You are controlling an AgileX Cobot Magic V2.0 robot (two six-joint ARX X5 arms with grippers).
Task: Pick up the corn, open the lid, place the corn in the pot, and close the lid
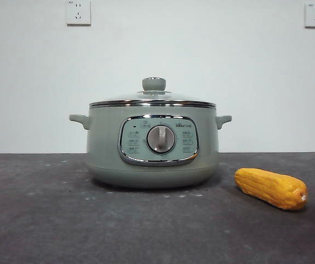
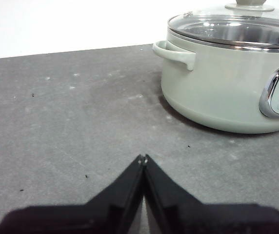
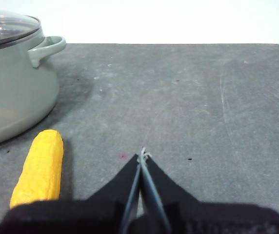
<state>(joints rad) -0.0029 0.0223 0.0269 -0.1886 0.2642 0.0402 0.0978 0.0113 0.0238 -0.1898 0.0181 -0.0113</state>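
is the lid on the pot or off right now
On. The lid sits level on the pot, its chrome rim meeting the pot's top edge all around, knob upright. The corn lies outside on the table.

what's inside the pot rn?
Nothing visible in it: the left wrist view shows dark interior through the glass lid, but the pot floor is hidden. The corn lies outside on the table.

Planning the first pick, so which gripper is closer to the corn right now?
Right. The right gripper is above the table, near the corn. The left gripper is on the pot's left side; its view shows no corn.
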